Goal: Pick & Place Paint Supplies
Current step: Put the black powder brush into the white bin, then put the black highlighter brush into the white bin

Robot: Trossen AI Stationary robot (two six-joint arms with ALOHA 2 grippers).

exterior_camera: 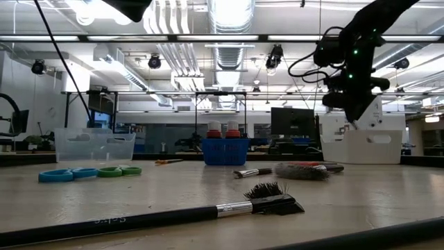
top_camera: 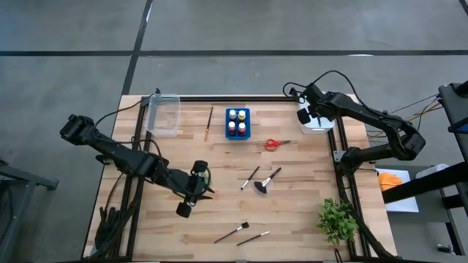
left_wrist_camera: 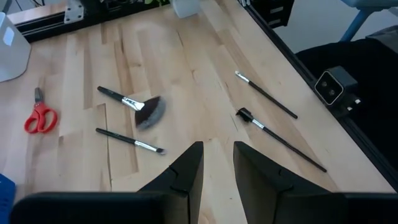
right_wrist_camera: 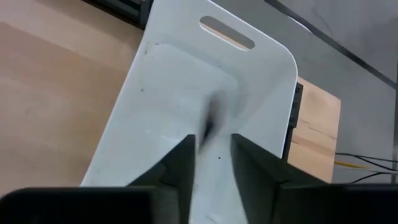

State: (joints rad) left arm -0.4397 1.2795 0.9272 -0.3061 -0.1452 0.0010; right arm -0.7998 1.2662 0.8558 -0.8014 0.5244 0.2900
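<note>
I'm holding the right gripper (right_wrist_camera: 209, 155) above the white bin (right_wrist_camera: 186, 112) at the table's 1 o'clock corner, fingers slightly parted around a dark blurred brush (right_wrist_camera: 211, 121), apparently dropping it in. The left gripper (left_wrist_camera: 217, 165) is hovering empty, slightly parted, at 7 o'clock, facing the loose brushes (left_wrist_camera: 130, 102).
</note>
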